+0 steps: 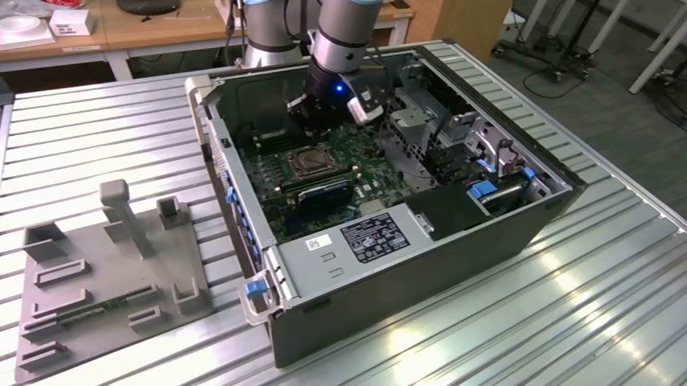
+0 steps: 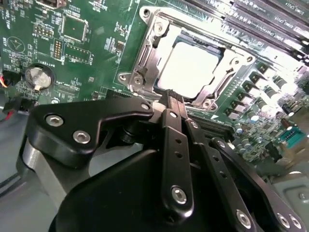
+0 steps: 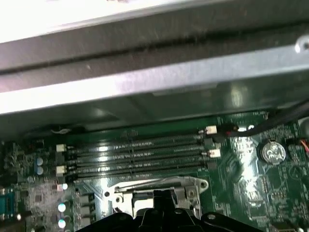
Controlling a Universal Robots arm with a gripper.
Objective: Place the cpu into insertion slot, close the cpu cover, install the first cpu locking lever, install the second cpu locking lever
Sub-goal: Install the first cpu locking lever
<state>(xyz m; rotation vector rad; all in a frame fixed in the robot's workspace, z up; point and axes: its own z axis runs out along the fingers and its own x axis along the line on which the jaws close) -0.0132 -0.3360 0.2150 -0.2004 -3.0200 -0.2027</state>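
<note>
Slatted table [image 1: 129,121], open case: tool [image 2: 175,96] pressed together beside cpu cover [image 2: 145,63] (cpu [image 2: 190,65] seated); may scrape the board.

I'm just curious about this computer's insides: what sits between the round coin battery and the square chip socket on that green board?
In the second wrist view, between the coin battery and the insertion slot lies green board with a square black chip and small components.

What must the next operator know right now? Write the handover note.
Claw: shut, nothing seen in it, tip at the slot's edge.
Cpu: seated in the slot.
Cover: lying down around the cpu's edges.
Done: cpu placed, cover apparently closed.
Left: the two levers; whether either is latched, I cannot tell.
</note>
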